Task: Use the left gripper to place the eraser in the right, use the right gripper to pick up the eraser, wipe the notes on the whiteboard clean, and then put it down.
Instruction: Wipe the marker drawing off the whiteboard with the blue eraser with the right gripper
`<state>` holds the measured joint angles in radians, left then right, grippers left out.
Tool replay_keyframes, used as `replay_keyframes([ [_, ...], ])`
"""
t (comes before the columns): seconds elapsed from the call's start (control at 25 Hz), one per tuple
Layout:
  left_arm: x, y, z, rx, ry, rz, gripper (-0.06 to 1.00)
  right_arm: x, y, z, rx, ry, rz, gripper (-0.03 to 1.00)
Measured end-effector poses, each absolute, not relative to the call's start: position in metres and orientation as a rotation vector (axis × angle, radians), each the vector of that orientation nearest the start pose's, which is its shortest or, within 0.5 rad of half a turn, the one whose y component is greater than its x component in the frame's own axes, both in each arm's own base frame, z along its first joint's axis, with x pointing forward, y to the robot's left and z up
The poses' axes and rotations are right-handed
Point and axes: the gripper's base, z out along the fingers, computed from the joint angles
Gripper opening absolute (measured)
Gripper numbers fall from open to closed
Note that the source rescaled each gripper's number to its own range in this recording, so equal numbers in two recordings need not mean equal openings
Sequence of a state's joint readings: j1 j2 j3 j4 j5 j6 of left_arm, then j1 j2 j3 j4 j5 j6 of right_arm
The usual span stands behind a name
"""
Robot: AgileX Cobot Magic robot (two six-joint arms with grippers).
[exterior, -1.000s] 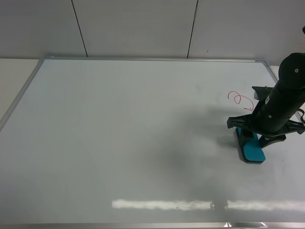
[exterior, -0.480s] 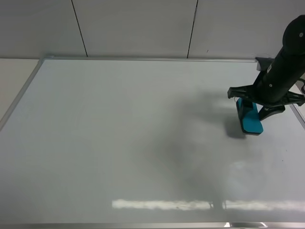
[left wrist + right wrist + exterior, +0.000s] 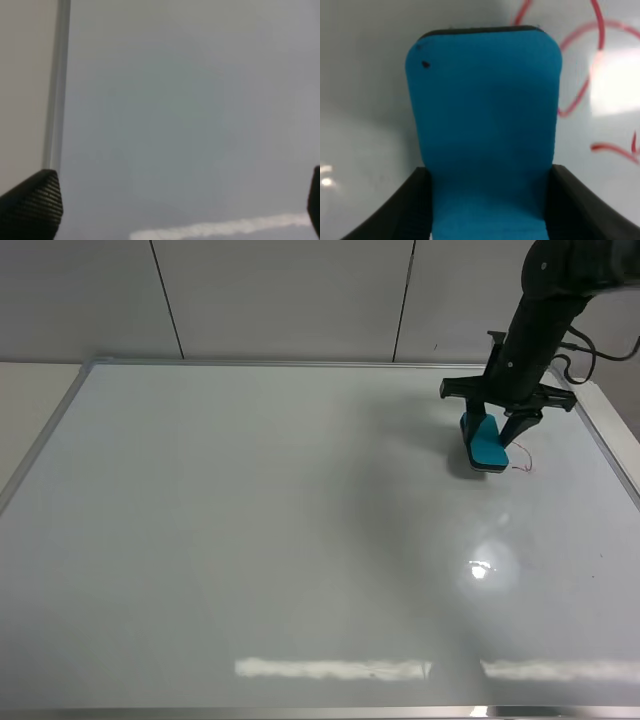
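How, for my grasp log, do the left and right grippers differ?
The left gripper is open and empty; the right gripper is shut on the eraser. The left is over bare whiteboard by its frame edge; the right has the red notes beside it. Both are over the whiteboard.

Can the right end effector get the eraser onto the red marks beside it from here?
Probably yes. The right end effector is shut on the eraser, and the red notes lie just beside it on the bare whiteboard, with nothing between them.
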<state>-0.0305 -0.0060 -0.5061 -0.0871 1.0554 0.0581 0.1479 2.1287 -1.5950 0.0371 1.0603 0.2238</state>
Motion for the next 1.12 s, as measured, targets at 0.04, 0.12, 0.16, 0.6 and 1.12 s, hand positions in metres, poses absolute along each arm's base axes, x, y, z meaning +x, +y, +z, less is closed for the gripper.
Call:
replay_keyframes([
  [0.04, -0.007, -0.007, 0.280, 0.094, 2.023, -0.086, 1.00, 0.425, 0.066, 0.162, 0.138, 3.076, 0.061, 0.06],
  [0.12, -0.007, -0.007, 0.280, 0.094, 2.023, -0.086, 1.00, 0.434, 0.066, 0.157, 0.126, 3.072, 0.035, 0.06],
  [0.16, -0.007, -0.007, 0.280, 0.094, 2.023, -0.086, 1.00, 0.437, 0.065, 0.153, 0.120, 3.073, 0.019, 0.06],
  [0.6, -0.007, -0.007, 0.280, 0.094, 2.023, -0.085, 1.00, 0.443, 0.035, 0.139, 0.167, 3.104, -0.102, 0.06],
  [1.12, -0.007, -0.007, 0.280, 0.094, 2.023, -0.084, 1.00, 0.415, -0.002, 0.121, 0.212, 3.142, -0.144, 0.06],
])
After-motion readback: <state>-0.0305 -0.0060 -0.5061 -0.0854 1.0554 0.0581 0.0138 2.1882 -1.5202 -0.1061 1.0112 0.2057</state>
